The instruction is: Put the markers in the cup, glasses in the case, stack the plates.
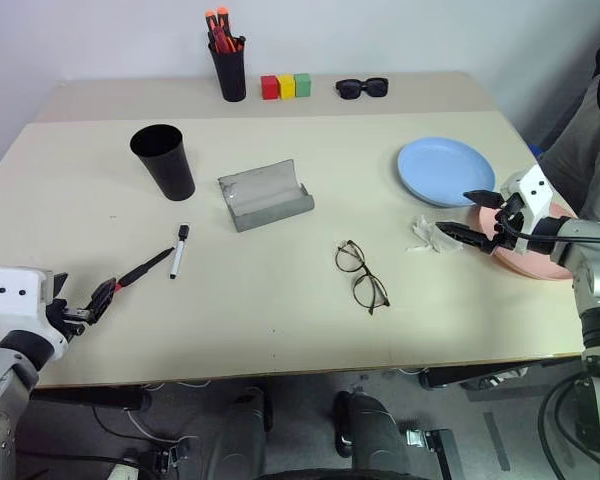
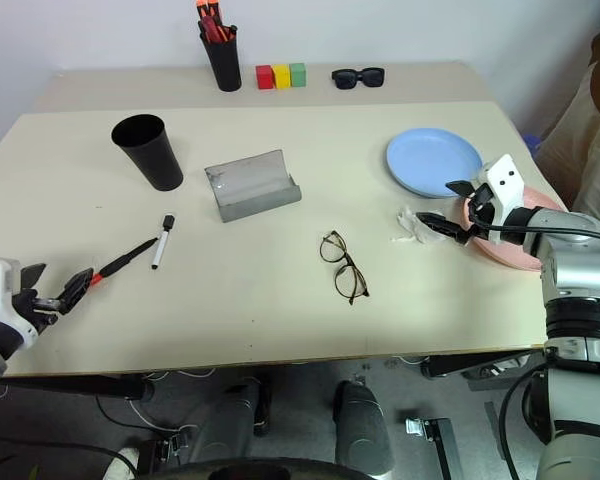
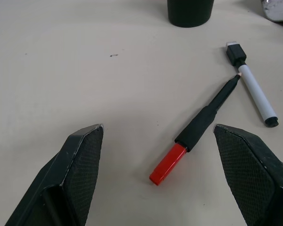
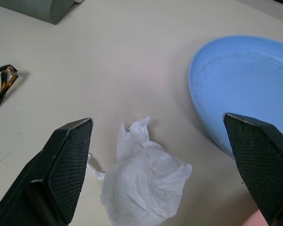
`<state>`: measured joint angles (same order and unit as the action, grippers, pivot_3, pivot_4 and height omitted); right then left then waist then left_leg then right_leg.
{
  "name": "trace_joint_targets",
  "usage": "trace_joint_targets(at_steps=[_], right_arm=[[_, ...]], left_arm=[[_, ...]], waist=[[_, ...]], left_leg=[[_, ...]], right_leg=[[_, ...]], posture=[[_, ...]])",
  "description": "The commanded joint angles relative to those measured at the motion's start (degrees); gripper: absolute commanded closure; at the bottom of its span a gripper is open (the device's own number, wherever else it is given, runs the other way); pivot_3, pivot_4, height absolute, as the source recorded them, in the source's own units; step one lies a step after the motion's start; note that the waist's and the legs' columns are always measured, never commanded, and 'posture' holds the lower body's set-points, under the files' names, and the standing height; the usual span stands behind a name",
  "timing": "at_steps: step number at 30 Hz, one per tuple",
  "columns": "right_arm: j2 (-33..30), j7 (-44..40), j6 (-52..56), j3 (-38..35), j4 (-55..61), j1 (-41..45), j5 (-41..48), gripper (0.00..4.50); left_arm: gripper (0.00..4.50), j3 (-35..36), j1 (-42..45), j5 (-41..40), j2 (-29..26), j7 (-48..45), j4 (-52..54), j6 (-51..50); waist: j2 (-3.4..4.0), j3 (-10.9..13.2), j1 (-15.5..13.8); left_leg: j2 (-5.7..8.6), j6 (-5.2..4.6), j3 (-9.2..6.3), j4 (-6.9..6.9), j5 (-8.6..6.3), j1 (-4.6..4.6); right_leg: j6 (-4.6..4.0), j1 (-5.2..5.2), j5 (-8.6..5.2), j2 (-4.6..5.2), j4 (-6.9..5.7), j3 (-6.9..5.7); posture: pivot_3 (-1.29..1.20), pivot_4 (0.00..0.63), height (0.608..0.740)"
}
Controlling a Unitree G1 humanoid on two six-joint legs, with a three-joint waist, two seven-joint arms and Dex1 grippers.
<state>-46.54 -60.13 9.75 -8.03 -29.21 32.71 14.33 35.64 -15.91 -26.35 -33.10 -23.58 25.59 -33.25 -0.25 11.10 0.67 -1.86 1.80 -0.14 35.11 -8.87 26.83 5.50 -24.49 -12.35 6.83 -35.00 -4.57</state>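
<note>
Lining up: left gripper [image 3: 155, 174], jaws wide and empty, straddles the red tip of the black marker [image 3: 205, 123]; advise closing on the black barrel, not the tip.
White marker [image 1: 178, 252]: lies just beside the black one's far end, at its 2 o'clock.
Right gripper [image 4: 165, 174]: wide, empty, hovers over a crumpled tissue [image 4: 144, 186].
Cup [image 1: 164, 161]: upright, empty, 12 o'clock of the markers.
Case [image 1: 264, 195]: open, empty; glasses [image 1: 361, 276] at its 5 o'clock.
Blue plate [image 1: 445, 170]: bare; pink plate [image 1: 540, 262] at its 4 o'clock.

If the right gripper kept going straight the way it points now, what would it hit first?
Most likely the crumpled tissue, lying on the table just ahead between the open fingers of the right gripper. The blue plate sits off to one side of that line.
</note>
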Motion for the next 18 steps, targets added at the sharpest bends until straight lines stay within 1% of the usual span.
trace_joint_targets(at_steps=[1,8,18], right_arm=[[0.0,0.1,-0.6,-0.5,1.6,1.7,0.3,0.0],[1.1,-0.2,-0.9,0.6,1.0,3.7,-0.2,0.0],[3.8,0.5,1.0,2.1,8.4,2.9,0.3,0.0]], left_arm=[[0.68,1.7,0.0,-0.5,-0.5,0.7,3.3,-0.5],[0.68,0.5,1.7,-1.4,0.2,3.3,6.8,-3.4],[0.68,-3.6,5.5,-3.0,1.0,5.6,10.2,-8.7]], waist=[[0.0,0.0,0.0],[0.0,0.0,-0.1],[0.0,0.0,-0.1]], left_leg=[[0.0,0.0,0.0,0.0,0.0,0.0],[0.0,0.0,0.0,0.0,0.0,0.01],[0.0,-0.02,0.01,0.01,0.01,-0.01]], right_leg=[[0.0,0.0,0.0,0.0,0.0,0.0],[0.0,0.04,0.0,0.0,0.0,0.0],[0.0,0.06,0.01,-0.01,-0.07,0.0]], posture=[[0.0,0.15,0.74],[0.0,0.15,0.74],[0.0,0.15,0.74]])
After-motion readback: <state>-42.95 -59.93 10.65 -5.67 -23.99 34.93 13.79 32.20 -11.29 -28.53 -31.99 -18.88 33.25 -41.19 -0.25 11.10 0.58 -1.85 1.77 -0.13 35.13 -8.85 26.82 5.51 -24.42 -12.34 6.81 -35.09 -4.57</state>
